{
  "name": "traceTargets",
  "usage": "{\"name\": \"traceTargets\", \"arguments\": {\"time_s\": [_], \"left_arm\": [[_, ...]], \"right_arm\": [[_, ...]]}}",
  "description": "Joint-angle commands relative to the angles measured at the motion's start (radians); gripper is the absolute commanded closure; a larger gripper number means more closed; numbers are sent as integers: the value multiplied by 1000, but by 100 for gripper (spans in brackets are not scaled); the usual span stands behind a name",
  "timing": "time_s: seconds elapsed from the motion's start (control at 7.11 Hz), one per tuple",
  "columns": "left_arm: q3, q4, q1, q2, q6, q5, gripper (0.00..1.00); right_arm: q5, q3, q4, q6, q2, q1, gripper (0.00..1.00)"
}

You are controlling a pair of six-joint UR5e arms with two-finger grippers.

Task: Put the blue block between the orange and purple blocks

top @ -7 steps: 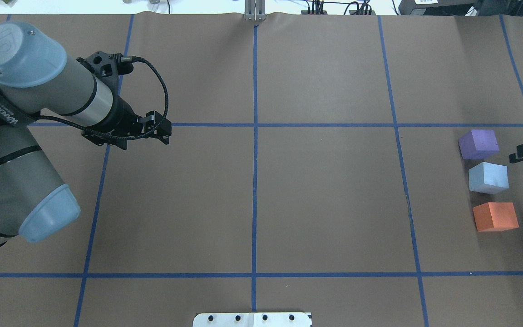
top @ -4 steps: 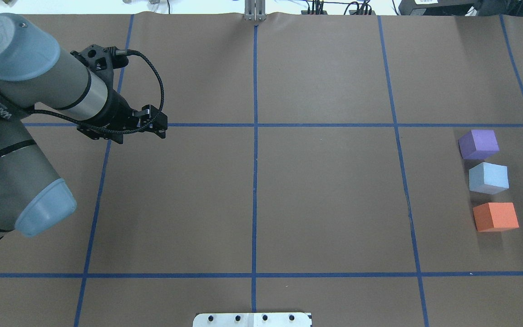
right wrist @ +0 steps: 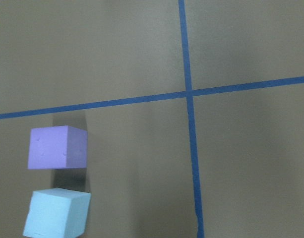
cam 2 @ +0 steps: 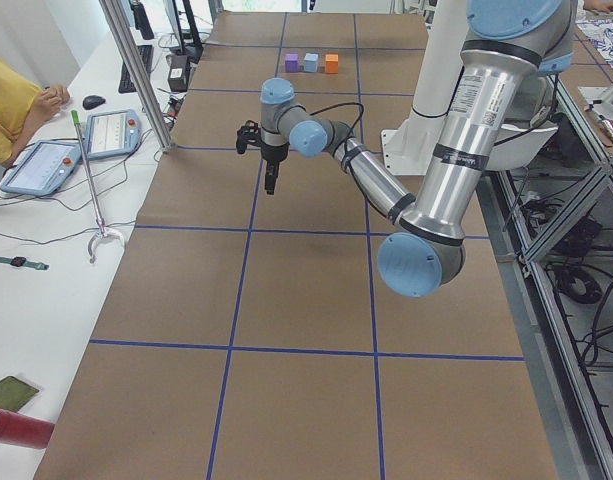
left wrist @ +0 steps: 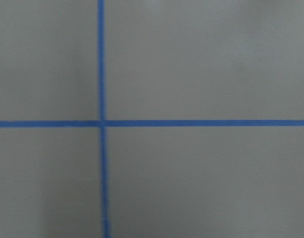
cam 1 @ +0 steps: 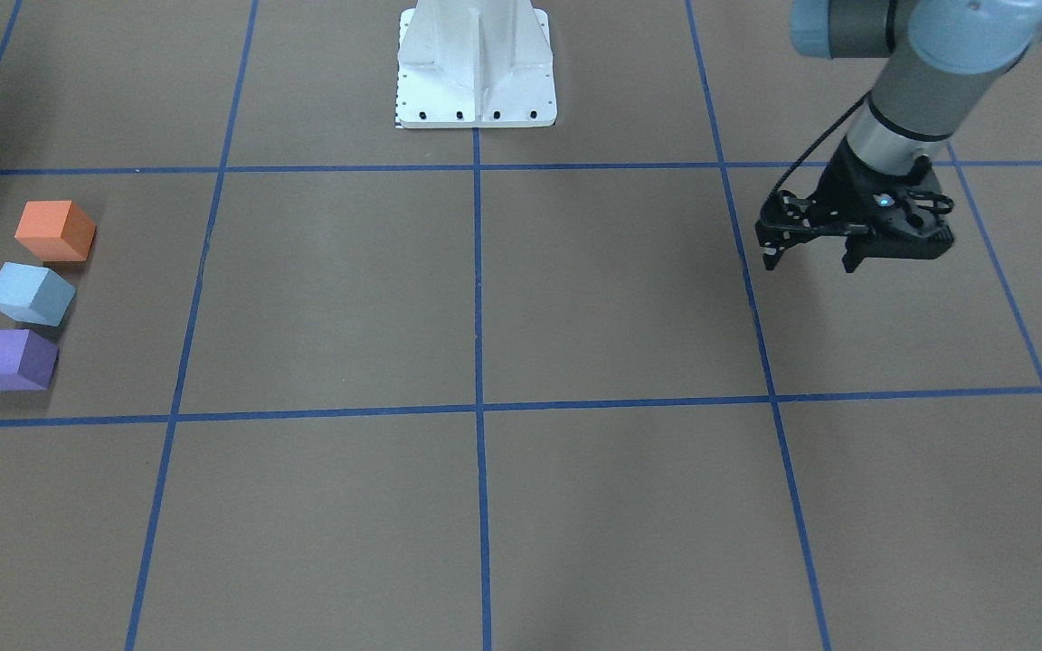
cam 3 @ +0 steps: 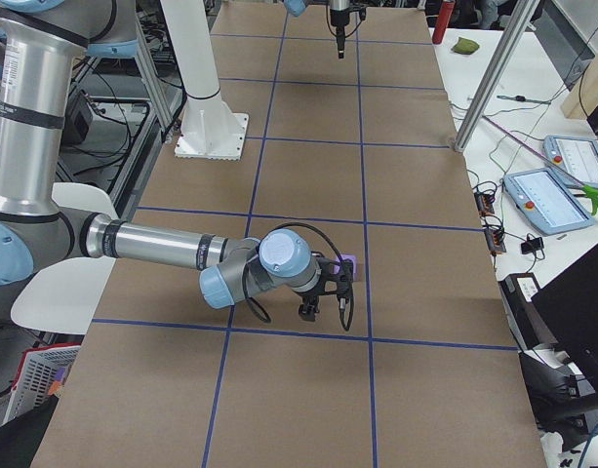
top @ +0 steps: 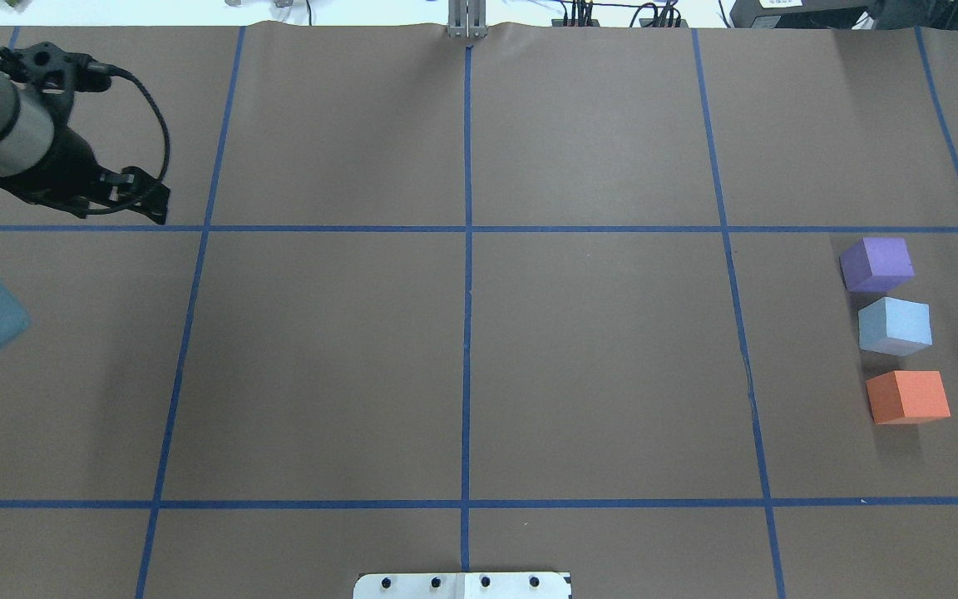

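- The counter (top: 595, 366) is covered in matte brown paper, divided into large squares by blue tape lines (top: 468, 333).
- Three matte, sharp-edged cubes stand in a row near the counter's right-hand edge.
- The blue block (top: 895, 326) sits between the purple block (top: 876, 264) and the orange block (top: 908, 397), with a narrow gap on each side. It is turned slightly askew from its neighbours.
- The left pincer (cam 1: 810, 262) hangs above the counter with its fingers spread and nothing between them. It is well apart from the blocks, with a wide stretch of paper between.
- The right pincer (cam 3: 325, 304) is near the purple block, and it is open and holding nothing.
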Motion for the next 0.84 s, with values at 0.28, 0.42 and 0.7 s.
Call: {"name": "traceTargets", "arguments": {"time_s": [0.28, 0.42, 0.7], "left_arm": [[224, 18, -401, 154, 663, -158, 0], [278, 63, -467, 150, 714, -162, 0], [301, 125, -558, 151, 753, -228, 0]], "right_arm": [[-137, 27, -615, -404, 243, 67, 0], [-195, 31, -707, -448, 315, 77, 0], [-193, 31, -714, -448, 319, 74, 0]]}}
